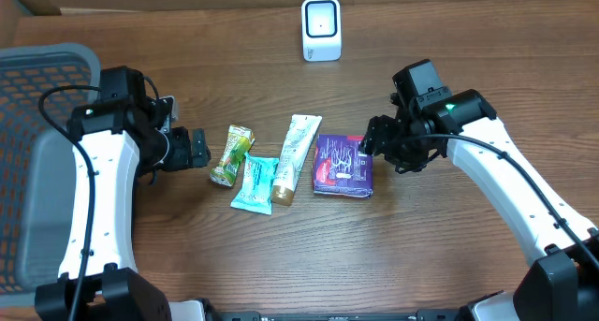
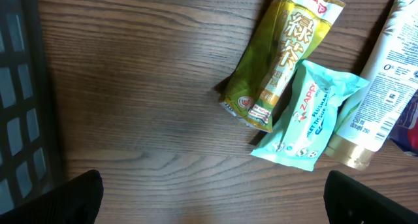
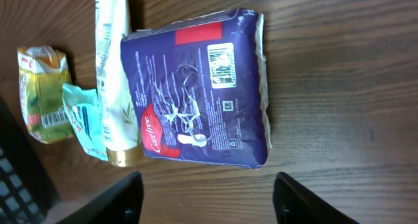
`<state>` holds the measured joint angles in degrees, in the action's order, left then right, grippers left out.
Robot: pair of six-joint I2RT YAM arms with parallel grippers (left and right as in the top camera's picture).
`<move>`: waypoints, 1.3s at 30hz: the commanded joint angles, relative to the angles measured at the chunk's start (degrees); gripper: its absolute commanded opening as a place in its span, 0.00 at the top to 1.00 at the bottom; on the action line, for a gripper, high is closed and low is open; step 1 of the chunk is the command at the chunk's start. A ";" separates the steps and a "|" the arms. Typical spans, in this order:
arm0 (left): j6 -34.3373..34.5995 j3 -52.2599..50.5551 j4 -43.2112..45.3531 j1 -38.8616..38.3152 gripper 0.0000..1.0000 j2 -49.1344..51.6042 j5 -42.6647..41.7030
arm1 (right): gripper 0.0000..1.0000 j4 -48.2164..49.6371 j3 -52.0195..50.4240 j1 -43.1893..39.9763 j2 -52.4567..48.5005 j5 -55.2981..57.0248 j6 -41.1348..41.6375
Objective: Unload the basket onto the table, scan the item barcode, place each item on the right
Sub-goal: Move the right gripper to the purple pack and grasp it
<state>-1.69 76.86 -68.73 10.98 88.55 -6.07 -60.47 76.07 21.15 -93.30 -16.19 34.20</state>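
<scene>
Item for scanning: purple pack (image 1: 343,166), lying flat on the wooden table (image 1: 449,255) right of centre, barcode (image 3: 221,64) facing up on a white patch near one end. Your right gripper (image 1: 368,143) hovers at the pack's right edge with its jaws partly spread and nothing between them; its fingers are well above the wrapper. Neighbours, going left: white tube (image 1: 297,157) with a gold cap, close against the pack's left side; teal packet (image 1: 255,183), overlapping the tube's cap end; green tea pouch (image 1: 231,154), its right side close by the teal packet. Your left gripper (image 1: 198,149) is just left of the pouch, jaws wide and empty. White scanner (image 1: 321,28): upright at the far edge, well apart from the row. Grey mesh basket (image 1: 37,171): far left.
</scene>
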 commanded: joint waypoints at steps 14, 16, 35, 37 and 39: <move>-0.92 0.37 0.22 0.24 0.00 0.33 -0.98 | 0.74 1.97 -3.32 0.87 -0.17 -0.59 3.63; -0.92 0.37 0.22 0.24 0.00 0.33 -0.98 | 0.83 2.84 -3.32 2.25 -0.17 -0.83 5.27; -0.92 0.37 0.22 0.24 0.00 0.33 -0.98 | 0.60 27.78 -3.26 20.46 -12.28 -4.42 6.23; -0.92 0.37 0.22 0.24 0.00 0.33 -0.98 | 0.60 26.77 -3.26 20.70 -12.39 -3.30 6.05; -0.92 0.37 0.24 0.24 0.00 0.33 -0.98 | 0.59 24.83 -3.26 20.68 -12.39 -0.98 6.05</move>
<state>-1.72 76.86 -68.66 10.98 88.55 -6.07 -34.65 72.82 41.71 -106.08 -19.33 41.10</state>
